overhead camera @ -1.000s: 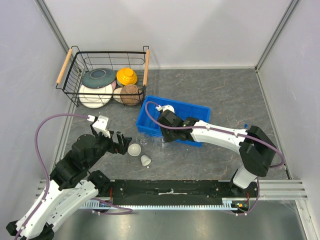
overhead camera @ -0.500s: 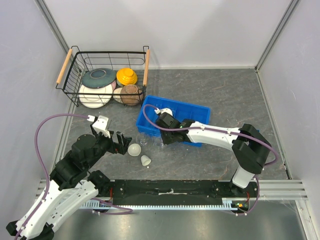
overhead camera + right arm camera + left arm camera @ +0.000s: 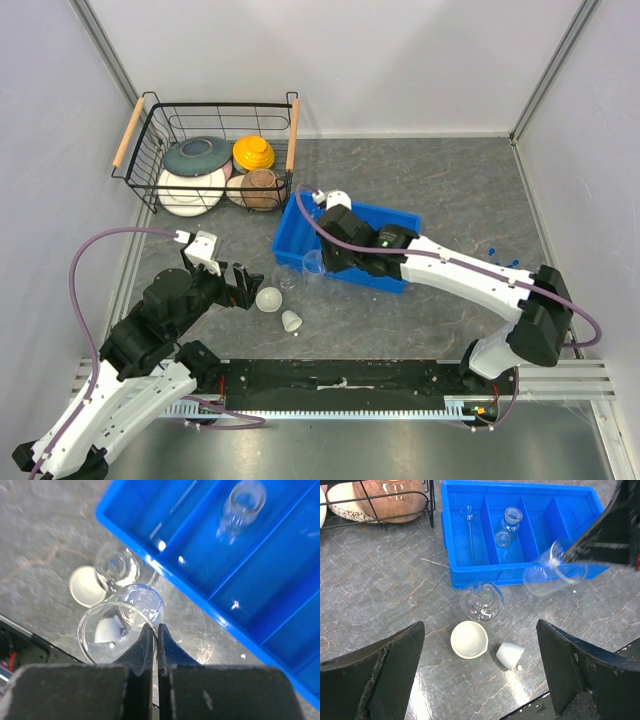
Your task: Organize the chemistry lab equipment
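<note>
Your right gripper [image 3: 154,630] pinched the beaker [image 3: 120,617] by its rim, at lower left of the wrist view, just outside the tray [image 3: 150,562]. Thin glass looked light, slick and breakable: grip the wall gently. Your left gripper [image 3: 480,625] gaped wide, empty.

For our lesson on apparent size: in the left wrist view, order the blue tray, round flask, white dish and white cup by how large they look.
1. blue tray
2. round flask, barely bigger than the dish, nearly alike
3. white dish
4. white cup
</note>
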You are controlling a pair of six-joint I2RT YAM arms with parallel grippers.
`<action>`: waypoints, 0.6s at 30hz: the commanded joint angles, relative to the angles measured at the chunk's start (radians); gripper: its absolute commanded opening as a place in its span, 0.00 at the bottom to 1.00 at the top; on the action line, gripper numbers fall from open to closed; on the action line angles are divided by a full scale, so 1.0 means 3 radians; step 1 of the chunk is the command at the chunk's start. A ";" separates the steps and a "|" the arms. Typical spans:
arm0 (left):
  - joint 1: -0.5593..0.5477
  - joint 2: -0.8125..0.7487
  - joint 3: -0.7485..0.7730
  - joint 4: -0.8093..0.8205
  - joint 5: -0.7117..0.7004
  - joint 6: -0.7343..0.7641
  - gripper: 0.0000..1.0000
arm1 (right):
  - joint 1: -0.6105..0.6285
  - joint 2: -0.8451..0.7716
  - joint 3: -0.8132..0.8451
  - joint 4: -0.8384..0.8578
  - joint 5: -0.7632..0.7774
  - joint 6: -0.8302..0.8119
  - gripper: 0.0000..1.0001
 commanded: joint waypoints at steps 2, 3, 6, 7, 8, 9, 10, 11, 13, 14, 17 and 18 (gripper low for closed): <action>-0.0006 -0.0019 0.0002 0.0097 -0.0056 0.0087 1.00 | -0.0110 -0.0103 0.0350 -0.0129 0.0380 -0.0054 0.00; -0.0006 -0.0014 0.0002 0.0097 -0.0056 0.0087 1.00 | -0.0136 -0.0082 0.0350 -0.0114 0.0380 -0.0070 0.00; -0.0006 -0.0014 0.0002 0.0097 -0.0056 0.0087 1.00 | -0.0305 0.0025 0.0340 0.0004 0.0325 -0.0080 0.00; -0.0006 -0.0014 0.0002 0.0097 -0.0056 0.0082 1.00 | -0.0391 0.0056 0.0325 0.0070 0.0274 -0.0080 0.00; -0.0006 -0.0019 0.0002 0.0097 -0.0061 0.0082 1.00 | -0.0427 0.0102 0.0295 0.0111 0.0258 -0.0075 0.00; -0.0006 -0.0019 0.0002 0.0097 -0.0061 0.0082 1.00 | -0.0463 0.0127 0.0279 0.0147 0.0243 -0.0075 0.00; -0.0006 -0.0030 0.0002 0.0097 -0.0066 0.0082 1.00 | -0.0540 0.0153 0.0264 0.0213 0.0207 -0.0065 0.00; -0.0006 -0.0025 0.0002 0.0092 -0.0066 0.0082 1.00 | -0.0576 0.0178 0.0243 0.0244 0.0186 -0.0070 0.00; -0.0006 -0.0030 0.0002 0.0092 -0.0072 0.0082 1.00 | -0.0652 0.0230 0.0243 0.0290 0.0145 -0.0065 0.00; -0.0006 -0.0030 0.0002 0.0092 -0.0072 0.0077 1.00 | -0.0668 0.0270 0.0243 0.0311 0.0120 -0.0070 0.00; -0.0006 -0.0025 0.0002 0.0092 -0.0072 0.0082 1.00 | -0.0699 0.0368 0.0243 0.0342 0.0084 -0.0070 0.00; -0.0006 -0.0019 0.0002 0.0087 -0.0072 0.0082 1.00 | -0.0704 0.0388 0.0238 0.0352 0.0074 -0.0070 0.00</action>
